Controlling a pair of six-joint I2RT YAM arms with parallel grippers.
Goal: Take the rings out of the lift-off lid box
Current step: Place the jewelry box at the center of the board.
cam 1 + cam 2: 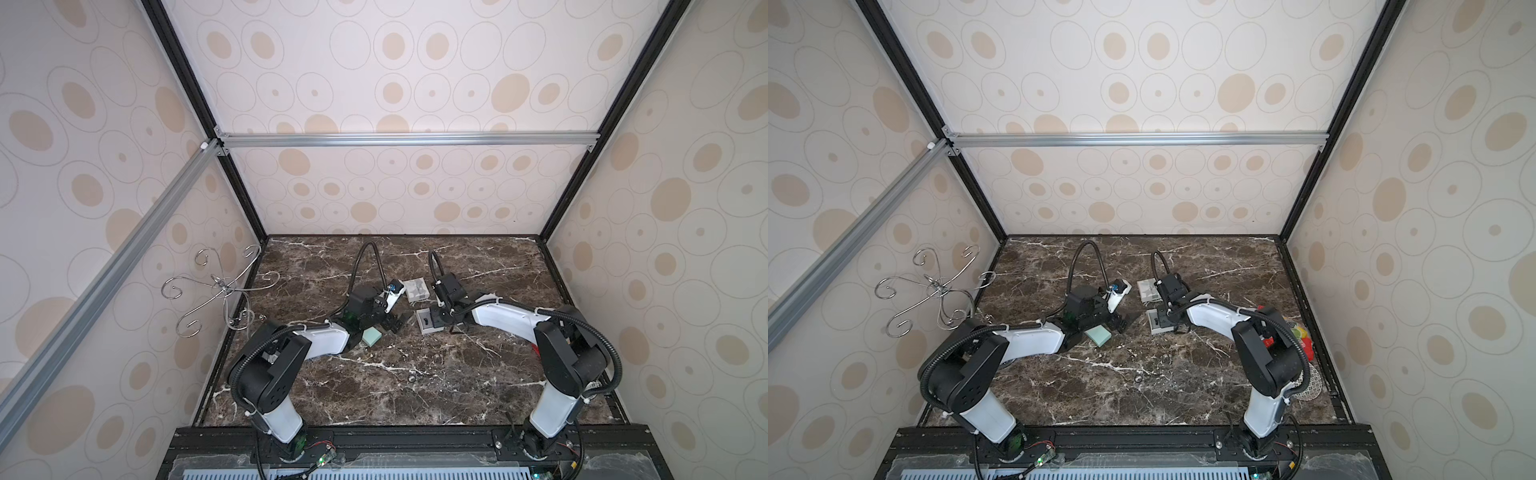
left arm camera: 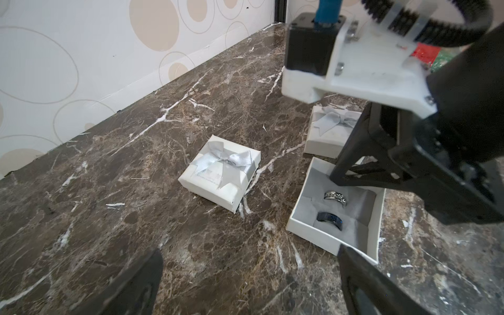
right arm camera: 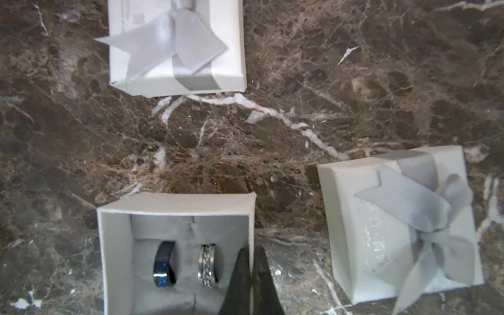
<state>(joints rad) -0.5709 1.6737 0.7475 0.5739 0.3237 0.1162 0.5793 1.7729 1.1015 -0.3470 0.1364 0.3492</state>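
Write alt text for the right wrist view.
An open white box holds a dark blue ring and a patterned silver ring in grey padding; the right gripper, shut, sits at its side wall. Two bow-topped white boxes or lids lie apart on the marble table.

Desk: dark marble desk (image 1: 436, 399) is carrying small things.
Boxes: open box (image 2: 321, 238), bow box (image 2: 219, 173) and second bow box (image 2: 324, 136) are lying apart.
Block: green block (image 1: 371, 336) is lying flat.

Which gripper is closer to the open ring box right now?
Right. The right gripper, shut, is at the open box wall beside the silver ring; the left gripper is open beside the box, over the table.
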